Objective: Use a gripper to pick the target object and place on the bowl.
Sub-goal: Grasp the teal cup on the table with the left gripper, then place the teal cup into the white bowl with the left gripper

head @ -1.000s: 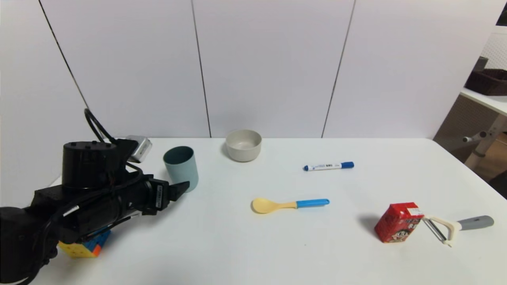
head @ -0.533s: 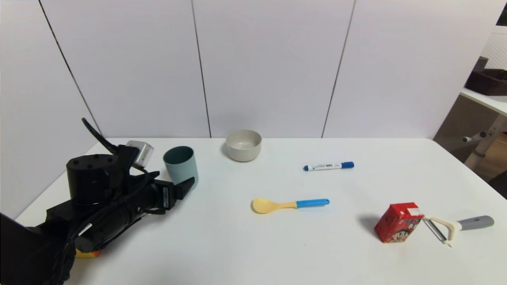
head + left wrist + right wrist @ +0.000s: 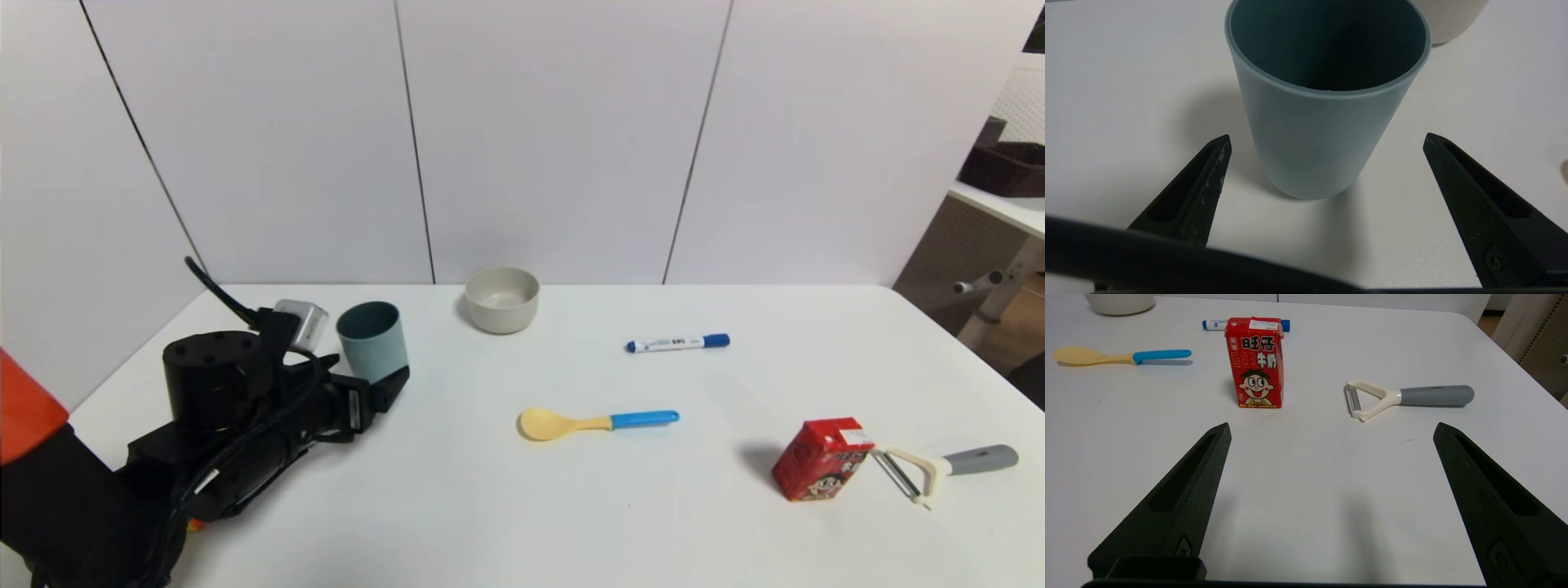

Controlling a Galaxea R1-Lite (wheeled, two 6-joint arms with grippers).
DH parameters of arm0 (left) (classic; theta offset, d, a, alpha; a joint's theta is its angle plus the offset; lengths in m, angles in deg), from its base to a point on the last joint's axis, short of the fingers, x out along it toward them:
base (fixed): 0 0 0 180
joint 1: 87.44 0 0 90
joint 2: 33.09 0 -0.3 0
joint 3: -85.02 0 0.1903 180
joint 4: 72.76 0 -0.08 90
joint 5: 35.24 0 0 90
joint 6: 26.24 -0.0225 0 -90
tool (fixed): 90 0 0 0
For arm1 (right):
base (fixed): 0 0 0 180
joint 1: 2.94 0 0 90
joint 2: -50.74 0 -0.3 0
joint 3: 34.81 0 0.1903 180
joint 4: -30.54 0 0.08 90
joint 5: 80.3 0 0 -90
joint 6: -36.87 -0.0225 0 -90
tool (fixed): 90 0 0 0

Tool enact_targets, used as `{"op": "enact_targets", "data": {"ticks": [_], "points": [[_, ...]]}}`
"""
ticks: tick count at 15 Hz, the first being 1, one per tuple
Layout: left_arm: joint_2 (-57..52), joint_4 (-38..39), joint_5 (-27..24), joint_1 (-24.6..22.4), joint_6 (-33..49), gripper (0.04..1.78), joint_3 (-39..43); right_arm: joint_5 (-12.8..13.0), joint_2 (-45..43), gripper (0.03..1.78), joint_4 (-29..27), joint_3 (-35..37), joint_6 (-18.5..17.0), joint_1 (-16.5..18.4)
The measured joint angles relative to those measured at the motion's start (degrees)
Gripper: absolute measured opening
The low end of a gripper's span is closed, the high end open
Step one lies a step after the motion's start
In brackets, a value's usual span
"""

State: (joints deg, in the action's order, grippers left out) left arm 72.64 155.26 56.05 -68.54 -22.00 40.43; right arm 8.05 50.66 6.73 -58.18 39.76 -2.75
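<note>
The pale blue-grey cup (image 3: 373,341) stands upright on the white table, left of the beige bowl (image 3: 502,299). My left gripper (image 3: 384,384) is open, low over the table and right in front of the cup. In the left wrist view the cup (image 3: 1323,122) fills the middle, and the gripper (image 3: 1327,141) has one finger on each side of its base without touching it. The bowl's edge (image 3: 1449,20) shows behind the cup. My right gripper (image 3: 1331,428) is open and empty over bare table; it is out of the head view.
A yellow spoon with a blue handle (image 3: 596,422), a blue marker (image 3: 678,342), a red milk carton (image 3: 820,458) and a peeler (image 3: 939,469) lie to the right. A coloured cube is mostly hidden under my left arm (image 3: 192,526). A side table (image 3: 1000,204) stands far right.
My left gripper has moved lower and forward towards the cup, so its fingers now flank the cup's base. The arm now hides most of the coloured cube.
</note>
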Motion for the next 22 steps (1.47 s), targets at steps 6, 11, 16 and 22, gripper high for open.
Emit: {"op": "enact_targets", "data": {"ticks": [6,11,16,22], "points": [[5.52,1.12,0.0,-0.26,0.0,1.69,-5.97,0.0,0.0,1.71,0.0,0.0,-0.05,0.0],[8.24,1.21,-0.02,-0.83,-0.04,1.69,-8.55,0.0,0.0,1.71,-0.02,0.0,-0.02,0.0],[8.83,1.32,0.09,-0.91,-0.26,1.28,-8.68,0.02,0.0,1.71,0.0,0.0,-0.02,0.0],[8.19,1.46,0.11,-0.89,-0.23,1.17,-8.68,0.02,0.0,1.71,0.0,0.0,-0.02,0.0]]}}
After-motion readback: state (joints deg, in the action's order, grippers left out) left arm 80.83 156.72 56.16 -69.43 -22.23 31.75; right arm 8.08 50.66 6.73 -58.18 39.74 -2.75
